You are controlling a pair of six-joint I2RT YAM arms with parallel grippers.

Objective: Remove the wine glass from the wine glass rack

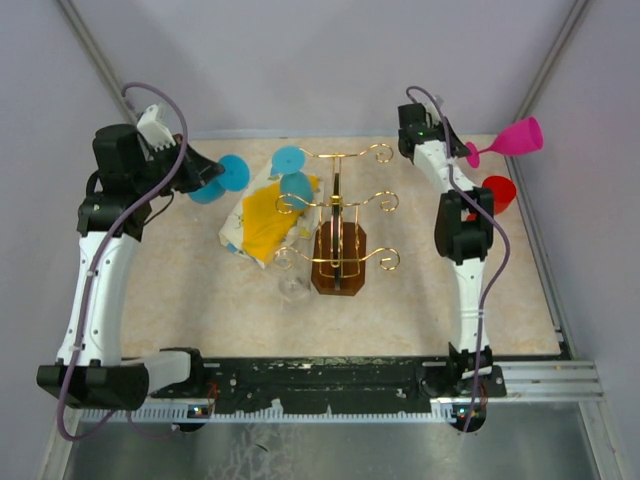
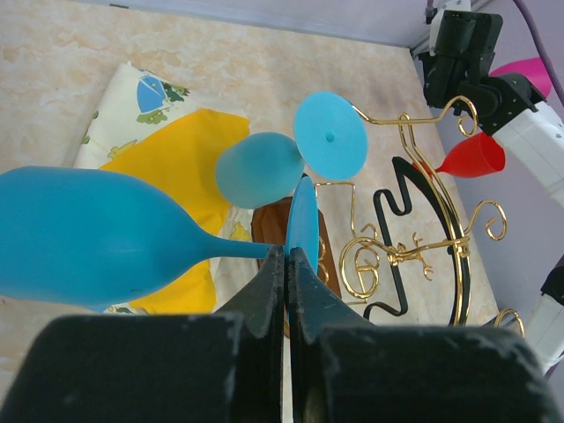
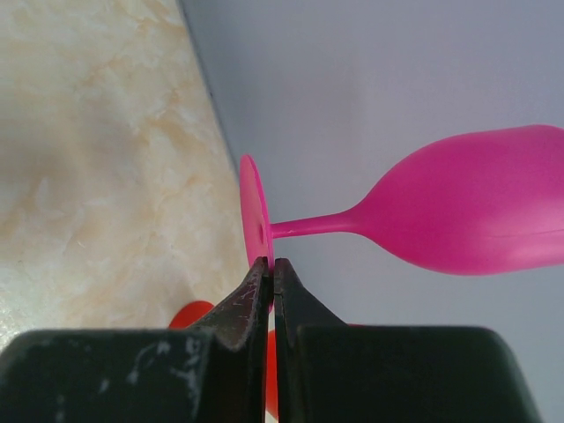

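Note:
The wine glass rack (image 1: 345, 205) is gold wire on a dark wooden base (image 1: 338, 262) at mid-table. A teal wine glass (image 1: 292, 172) hangs on its far left arm; it also shows in the left wrist view (image 2: 260, 169). My left gripper (image 2: 289, 254) is shut on the foot of a blue wine glass (image 2: 88, 233), held left of the rack (image 2: 414, 238); in the top view that glass (image 1: 234, 172) is off the rack. My right gripper (image 3: 271, 263) is shut on the foot of a pink wine glass (image 3: 476, 203), held at the far right (image 1: 520, 136).
A yellow-and-white cloth (image 1: 255, 222) lies left of the rack. A red glass (image 1: 498, 192) stands on the table under the right arm, near the right wall. A clear glass (image 1: 293, 288) hangs on the rack's front left arm. Walls close in the back and the sides.

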